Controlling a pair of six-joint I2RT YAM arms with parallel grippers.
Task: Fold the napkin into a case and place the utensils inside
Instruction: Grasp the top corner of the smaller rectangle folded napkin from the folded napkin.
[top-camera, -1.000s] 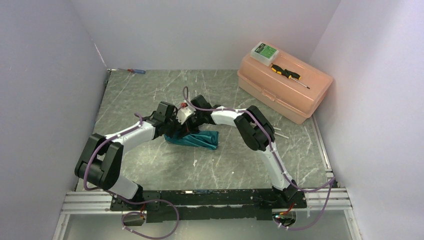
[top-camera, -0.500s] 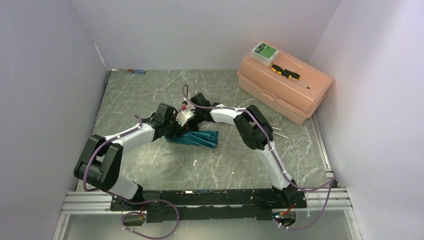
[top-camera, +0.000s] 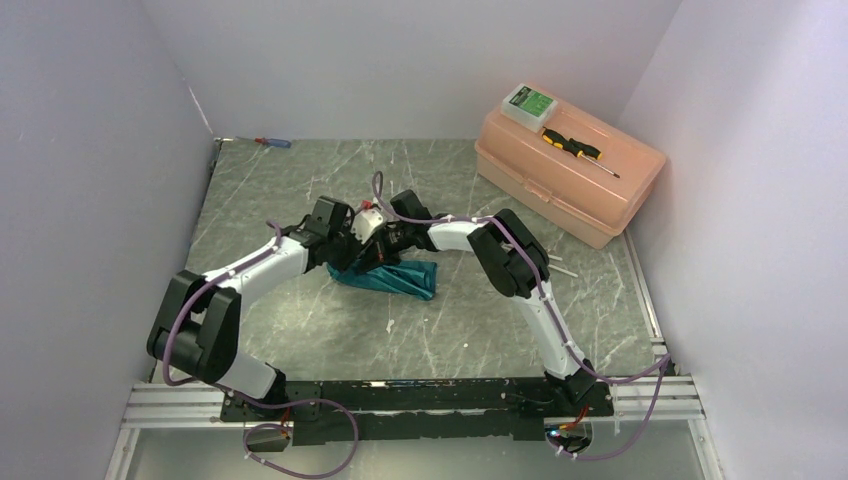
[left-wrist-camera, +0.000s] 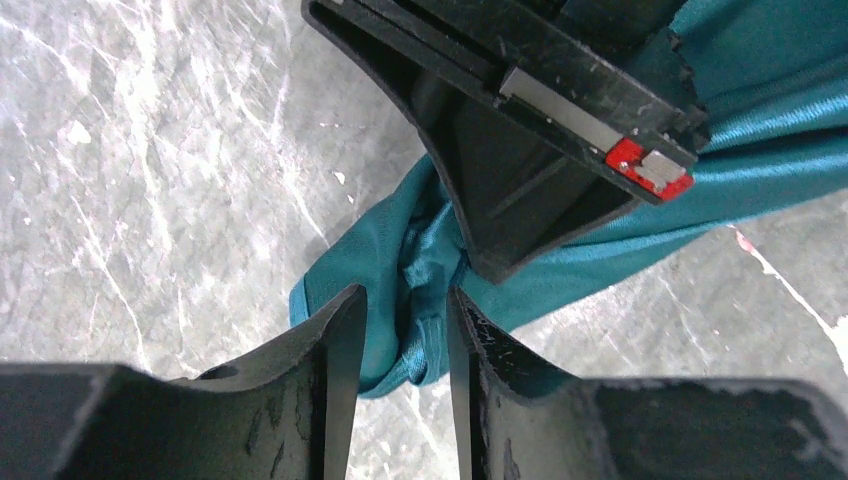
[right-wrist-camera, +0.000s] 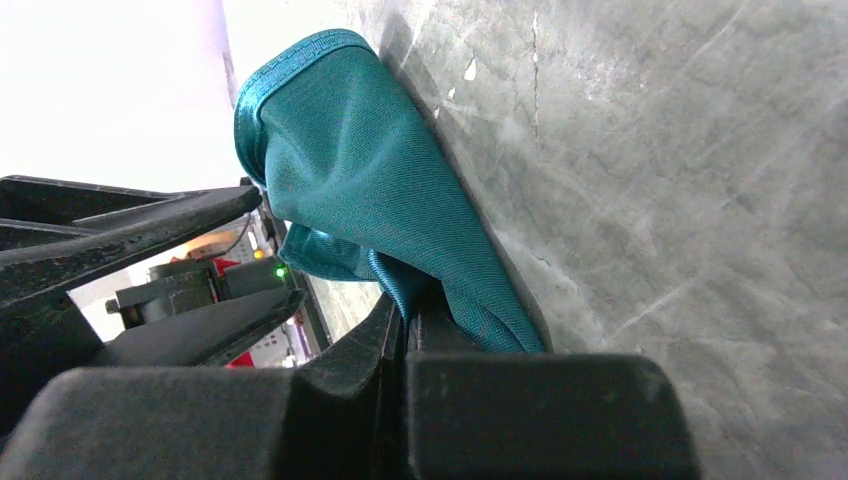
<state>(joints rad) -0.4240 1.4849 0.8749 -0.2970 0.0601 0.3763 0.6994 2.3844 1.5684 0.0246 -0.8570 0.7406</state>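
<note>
Two grippers meet over a teal, sheeny cloth napkin (top-camera: 405, 277), folded into a long, narrow strip near the middle of the grey-green marbled table (top-camera: 300, 190). Left gripper (left-wrist-camera: 403, 305): fingers parted, with a puckered fold of the cloth sitting in the gap. Right gripper (right-wrist-camera: 405, 315): fingers pressed together, pinching another fold, and the cloth drapes from the pinch down to the table. Peach plastic toolbox (top-camera: 565, 190) sits at far right, well apart, with a yellow-and-black screwdriver (top-camera: 572, 148) on its lid.
</note>
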